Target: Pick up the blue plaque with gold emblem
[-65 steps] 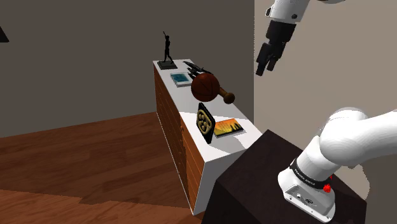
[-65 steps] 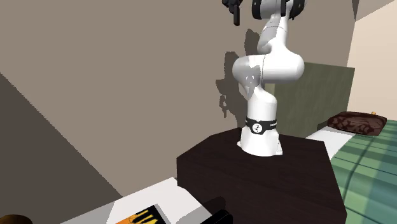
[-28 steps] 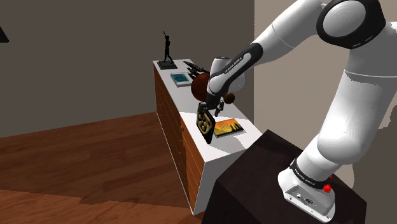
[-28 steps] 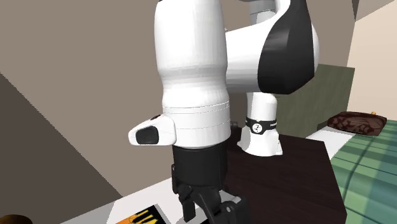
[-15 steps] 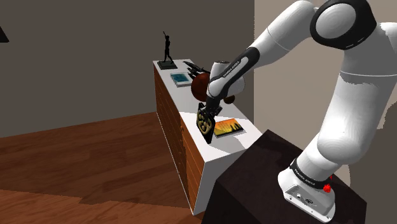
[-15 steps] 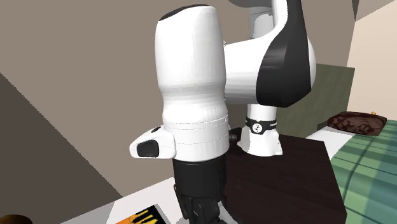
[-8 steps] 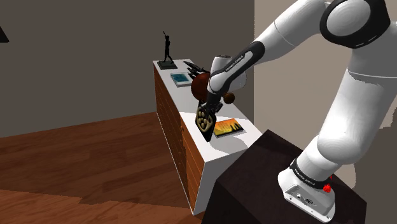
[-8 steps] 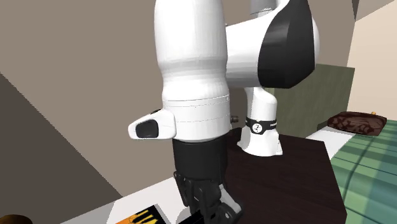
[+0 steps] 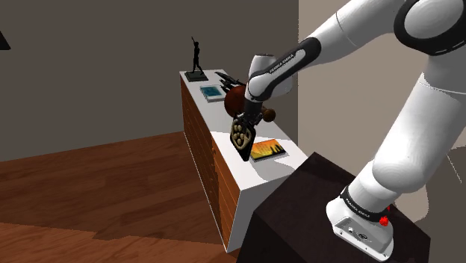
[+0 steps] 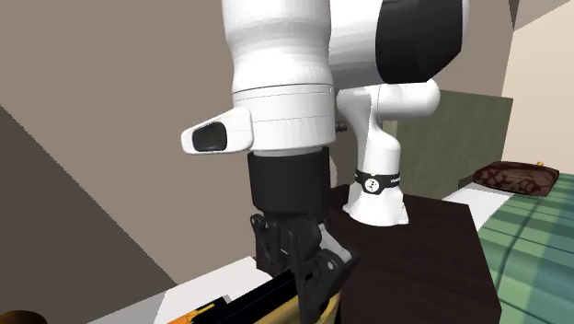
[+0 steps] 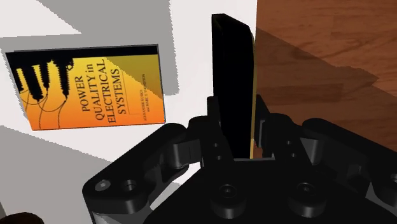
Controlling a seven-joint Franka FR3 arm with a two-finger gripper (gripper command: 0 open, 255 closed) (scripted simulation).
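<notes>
1. When viewed from the shoulder camera, the gripper (image 9: 244,125) is closed on the upper edge of the plaque (image 9: 241,140), a black panel bearing a gold paw-print emblem. The plaque hangs tilted beneath the fingers, over the white top of the cabinet (image 9: 222,118). Whether its lower tip touches the top cannot be determined.
2. In the same view, an orange book (image 9: 267,150) lies flat on the top, just beside the plaque on the stand side of the gripper. A brown ball (image 9: 237,98) sits just behind the gripper. Further beyond it are a teal-faced tile (image 9: 212,93) and, well apart, a black statuette (image 9: 196,58). Lettering on the dark forearm band is too small to read.
3. In the second exterior view, the gripper (image 10: 308,271) points downward from the black wrist. The plaque (image 10: 262,302) appears as a black slab with a gold strip along its underside, running from the fingers toward that view's lower left. The dark stand (image 10: 432,248) lies behind the gripper.
4. In the wrist view, the plaque (image 11: 232,76) is seen edge-on, black with a thin gold line down one side. Both fingers (image 11: 213,127) press against its faces, so the gripper (image 11: 236,124) clasps it at a narrow opening equal to the plaque's thickness. Wood floor (image 11: 331,63) shows beyond the cabinet edge.
5. Beside the gripper lies the book (image 11: 89,89). Its orange cover reads "POWER QUALITY in ELECTRICAL SYSTEMS"; a smaller line beneath is not legible.
</notes>
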